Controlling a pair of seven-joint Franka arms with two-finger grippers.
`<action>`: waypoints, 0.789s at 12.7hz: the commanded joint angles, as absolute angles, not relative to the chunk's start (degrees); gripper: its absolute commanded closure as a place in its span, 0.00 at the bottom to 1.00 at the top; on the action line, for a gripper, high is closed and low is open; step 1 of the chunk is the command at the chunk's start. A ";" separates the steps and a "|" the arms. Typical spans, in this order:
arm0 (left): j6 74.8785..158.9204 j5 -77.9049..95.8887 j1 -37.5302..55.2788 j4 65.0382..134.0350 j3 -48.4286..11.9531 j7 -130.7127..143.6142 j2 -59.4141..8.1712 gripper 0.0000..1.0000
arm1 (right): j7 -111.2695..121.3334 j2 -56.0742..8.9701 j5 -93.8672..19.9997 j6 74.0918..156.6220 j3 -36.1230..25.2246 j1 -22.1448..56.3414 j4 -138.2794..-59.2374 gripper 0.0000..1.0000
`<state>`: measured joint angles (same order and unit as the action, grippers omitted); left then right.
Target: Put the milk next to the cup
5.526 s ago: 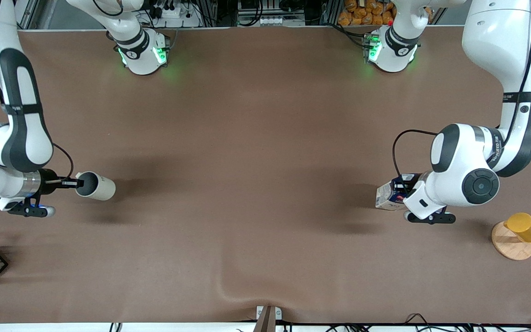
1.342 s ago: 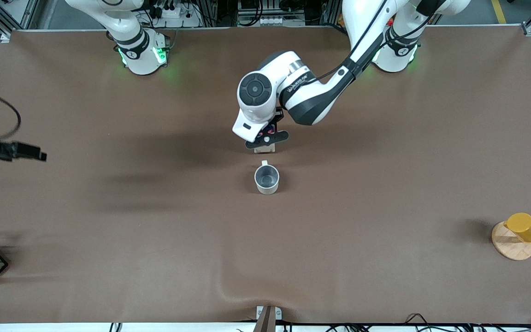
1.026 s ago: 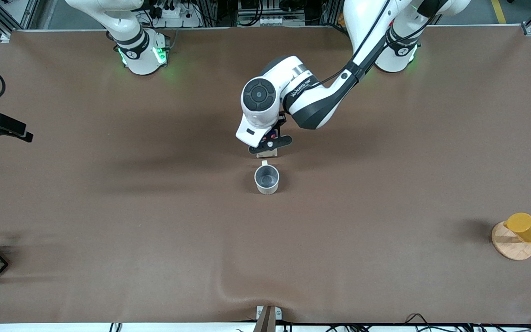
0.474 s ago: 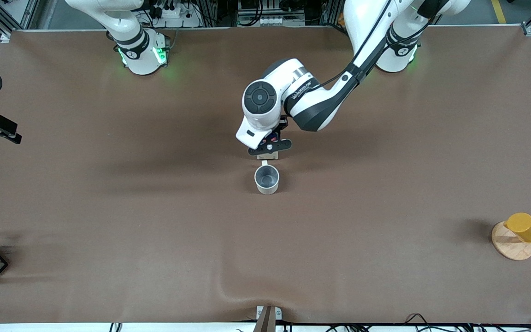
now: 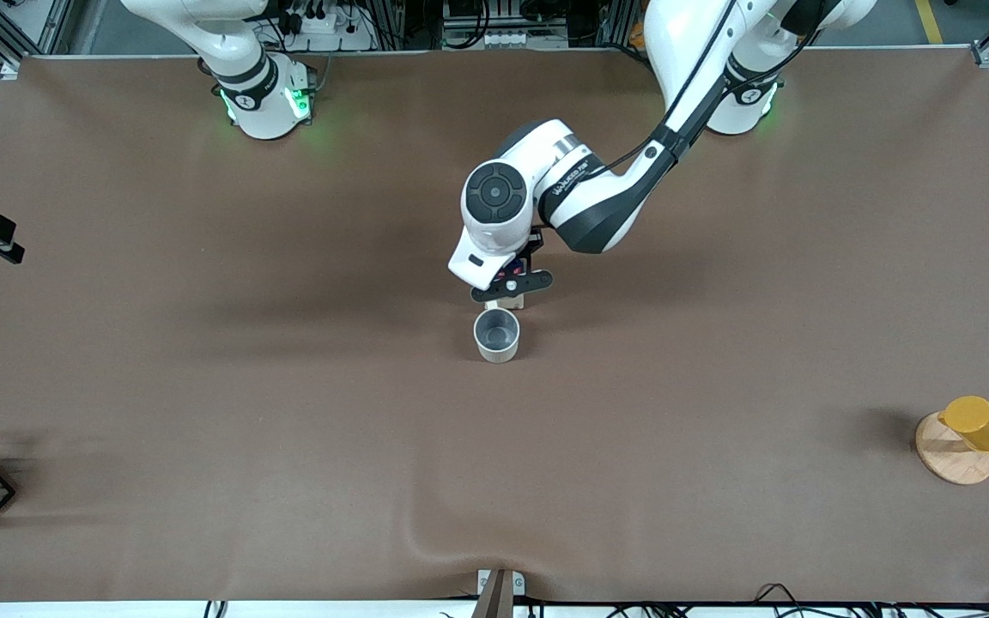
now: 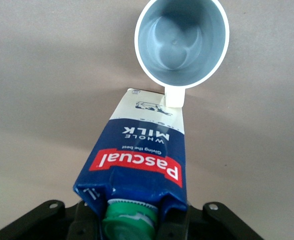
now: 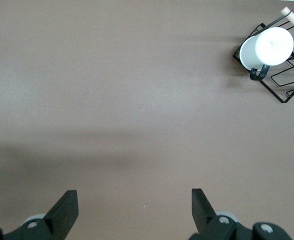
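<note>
Where its blue panel faces the left wrist camera, the milk (image 6: 139, 165) reads "Pascual" in white on a red band, with "WHOLE MILK" below. The left gripper (image 5: 511, 287) pinches the carton near its green cap (image 6: 129, 217); the long axis runs from cap down to base, and the base points toward the table just beside the cup's (image 5: 496, 334) handle (image 6: 174, 96). In the front view the carton (image 5: 509, 301) shows only as a sliver under the gripper, just farther from the camera than the cup. Compared with half a second ago, the left arm has shifted closer to the cup. The right gripper (image 7: 132, 207), fingers spread, waits over the table's (image 5: 288, 429) right-arm end, near the white cup (image 7: 266, 47) in its wire frame (image 7: 287, 82).
</note>
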<state>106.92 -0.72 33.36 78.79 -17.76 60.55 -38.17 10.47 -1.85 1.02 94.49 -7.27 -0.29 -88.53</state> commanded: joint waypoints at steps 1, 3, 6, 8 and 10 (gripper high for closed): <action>107.93 -1.85 33.84 77.52 -17.67 60.03 -39.20 1.00 | 10.99 -1.05 1.32 93.60 -7.29 0.00 -88.51 0.00; 108.02 -1.85 33.84 77.43 -17.58 60.03 -39.55 1.00 | 10.81 -0.97 1.23 93.60 -7.29 0.00 -88.59 0.00; 108.19 -2.02 33.58 77.52 -17.58 60.30 -39.55 0.01 | 10.63 -0.97 1.23 93.52 -7.29 -0.09 -88.68 0.00; 108.19 -3.25 34.28 77.52 -17.67 60.99 -38.94 0.00 | 10.63 -1.05 1.23 93.43 -7.29 -0.09 -88.86 0.00; 107.49 -3.25 34.37 77.52 -17.84 61.35 -37.28 0.00 | 10.55 -1.05 1.23 93.43 -7.29 0.09 -88.86 0.00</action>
<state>108.13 -1.60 33.77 78.11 -17.87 60.56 -38.88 10.49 -1.85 1.02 93.86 -7.26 -0.28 -88.53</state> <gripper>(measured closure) 0.379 0.000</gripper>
